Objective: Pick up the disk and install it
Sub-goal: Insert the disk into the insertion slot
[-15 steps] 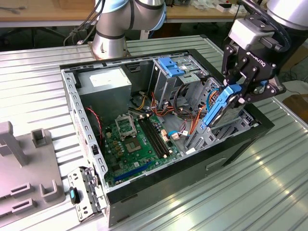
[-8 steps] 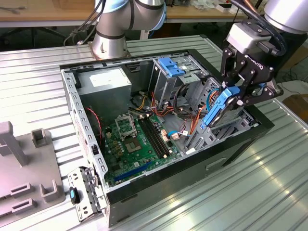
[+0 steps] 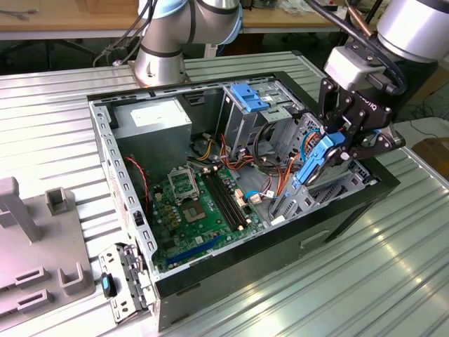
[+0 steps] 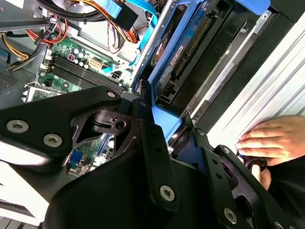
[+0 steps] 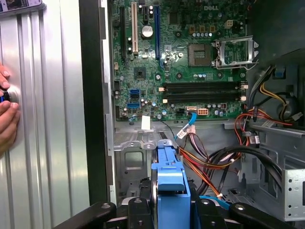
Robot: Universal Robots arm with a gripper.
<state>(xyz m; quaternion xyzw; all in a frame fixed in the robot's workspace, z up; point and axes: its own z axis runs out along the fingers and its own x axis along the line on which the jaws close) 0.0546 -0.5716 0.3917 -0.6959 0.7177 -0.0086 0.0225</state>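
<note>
Holding the disk (image 3: pixel 317 160) in the gripper (image 3: pixel 337 142) above the open computer case (image 3: pixel 280 254).

We see the gripper's fingers closed narrowly on the upper end of the disk, gripping its blue carrier rail, and the disk hangs tilted below the gripper. Its lower end reaches down among the grey metal bay walls at the corner of the case. In the first wrist view the blue rail sits straight ahead of the gripper, with the motherboard (image 5: pixel 190 62) further out beyond it and orange cables (image 5: pixel 205 167) just beside it. Outside the case wall, away from the gripper, a person's hand (image 4: pixel 272 138) rests on the ribbed worktop (image 3: pixel 365 281).
</note>
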